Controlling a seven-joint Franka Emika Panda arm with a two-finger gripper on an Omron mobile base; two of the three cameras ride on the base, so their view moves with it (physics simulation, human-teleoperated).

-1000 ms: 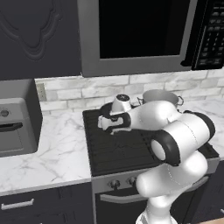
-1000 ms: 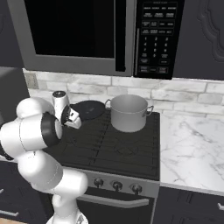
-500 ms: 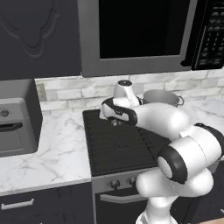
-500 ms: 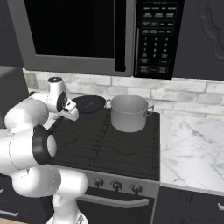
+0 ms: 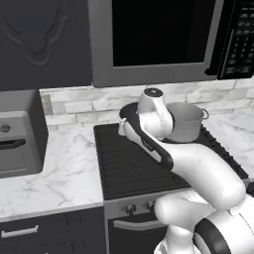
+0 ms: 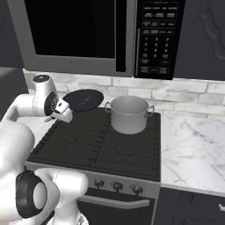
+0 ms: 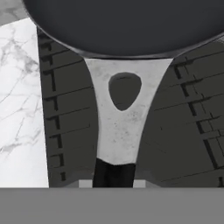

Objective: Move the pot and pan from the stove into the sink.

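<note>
One pan (image 6: 83, 99), lifted, and one pot (image 6: 129, 114) on the stove (image 6: 105, 143).

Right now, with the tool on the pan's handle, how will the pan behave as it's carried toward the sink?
The pan is probably rigid, so it shouldn't flex. It's gripped by the handle near the dish, with the wide dish hanging out, so it may droop or twist in the tool. The handle looks smooth, so it could slip. It looks empty, so spilling seems unlikely.
</note>
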